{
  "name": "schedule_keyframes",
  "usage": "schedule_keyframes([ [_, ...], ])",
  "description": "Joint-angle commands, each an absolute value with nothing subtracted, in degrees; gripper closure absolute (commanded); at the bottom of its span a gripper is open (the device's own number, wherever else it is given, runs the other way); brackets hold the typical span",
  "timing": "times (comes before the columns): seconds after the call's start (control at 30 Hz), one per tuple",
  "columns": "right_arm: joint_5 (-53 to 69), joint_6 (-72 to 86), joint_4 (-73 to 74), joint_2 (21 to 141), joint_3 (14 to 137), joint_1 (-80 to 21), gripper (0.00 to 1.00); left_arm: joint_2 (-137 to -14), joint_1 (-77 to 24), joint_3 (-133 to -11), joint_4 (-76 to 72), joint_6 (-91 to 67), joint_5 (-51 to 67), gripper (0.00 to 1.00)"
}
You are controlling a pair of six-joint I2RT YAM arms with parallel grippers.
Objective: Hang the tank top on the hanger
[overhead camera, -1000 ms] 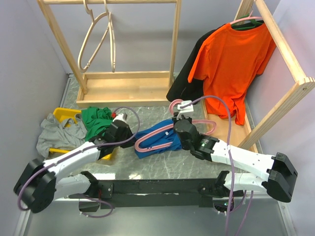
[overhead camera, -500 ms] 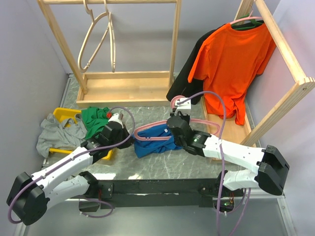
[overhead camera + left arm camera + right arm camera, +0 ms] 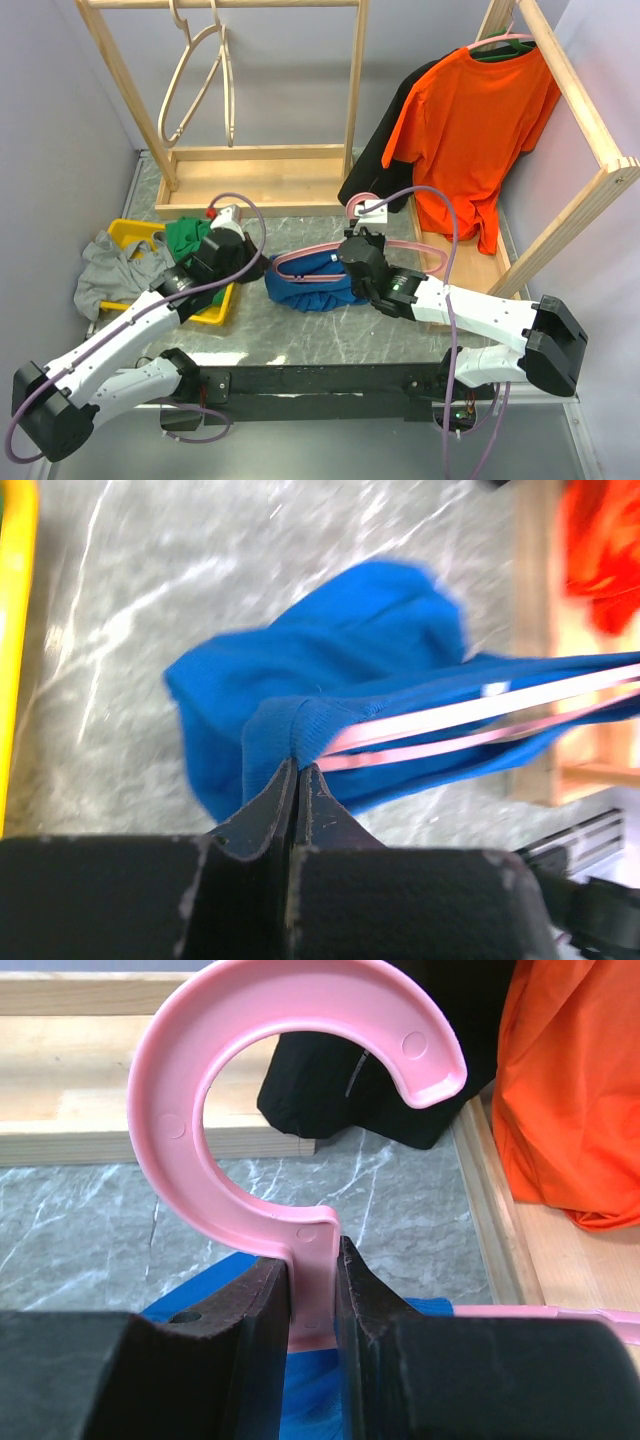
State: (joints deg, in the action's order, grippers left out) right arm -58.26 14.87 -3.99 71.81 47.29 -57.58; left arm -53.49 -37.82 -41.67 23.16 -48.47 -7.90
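The royal-blue tank top [image 3: 308, 287] lies bunched on the marble table, partly threaded over the pink hanger [image 3: 312, 254]. My left gripper [image 3: 250, 266] is at the top's left end. In the left wrist view it [image 3: 298, 766] is shut on a folded blue edge of the tank top [image 3: 330, 650], right where the hanger's pink bars [image 3: 480, 715] enter the fabric. My right gripper [image 3: 356, 246] holds the hanger above the garment. In the right wrist view it [image 3: 313, 1252] is shut on the stem just below the curved hook [image 3: 180, 1110], with blue fabric [image 3: 205, 1285] beneath.
A yellow bin [image 3: 128, 234] with a green garment [image 3: 192, 240] and a grey one [image 3: 105, 272] sits at the left. A wooden rack [image 3: 250, 182] with pale hangers [image 3: 195, 85] stands behind. An orange t-shirt [image 3: 470, 130] and black garment [image 3: 375, 172] hang on the right rack [image 3: 585, 115].
My left gripper has moved up, still shut on the tank top's left edge. The right gripper has kept the hanger roughly in place, and the fabric has bunched up.
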Motion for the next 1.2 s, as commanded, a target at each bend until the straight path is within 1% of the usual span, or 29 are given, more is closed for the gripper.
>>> schedule_keyframes([
  [0.0,-61.61,13.54,-8.44,71.8,50.08,-58.27,1.0,-54.31,-37.62,-48.24,23.91,-46.32,-9.58,0.98],
  [0.17,-62.49,9.15,-8.6,76.81,59.66,-58.71,1.0,-57.91,-37.71,-56.06,25.48,-45.27,-9.58,0.99],
  [0.37,-61.88,3.35,-13.44,79.71,65.73,-59.15,1.0,-60.73,-37.71,-65.47,27.51,-43.59,-10.72,0.99],
  [0.53,-61.18,1.76,-13.8,82.17,69.17,-59.76,1.0,-62.05,-37.7,-72.05,28.83,-42.45,-13.09,0.99],
  [0.73,-58.45,3.43,-13.8,84.81,70.92,-60.03,1.0,-63.46,-37.71,-75.14,29.71,-41.57,-13.89,0.98],
  [0.8,-58.27,2.99,-12.32,85.6,74.52,-60.2,1.0,-63.54,-37.71,-75.23,29.97,-41.31,-14.32,0.97],
  [0.93,-56.7,1.14,-13.89,84.91,76.81,-60.47,1.0,-63.11,-37.71,-76.37,29.8,-40.17,-13.89,0.92],
  [1.03,-55.2,2.9,-13.54,85.43,76.29,-60.47,1.0,-62.84,-37.71,-77.51,30.14,-39.03,-14.06,0.85],
  [1.13,-55.11,4.48,-12.13,86.13,76.46,-60.56,1.0,-62.05,-37.71,-77.96,30.5,-37.45,-13.54,0.51],
  [1.17,-54.76,4.57,-11.87,85.96,76.46,-60.64,1.0,-61.09,-37.71,-77.96,30.24,-37.01,-12.93,0.31],
])
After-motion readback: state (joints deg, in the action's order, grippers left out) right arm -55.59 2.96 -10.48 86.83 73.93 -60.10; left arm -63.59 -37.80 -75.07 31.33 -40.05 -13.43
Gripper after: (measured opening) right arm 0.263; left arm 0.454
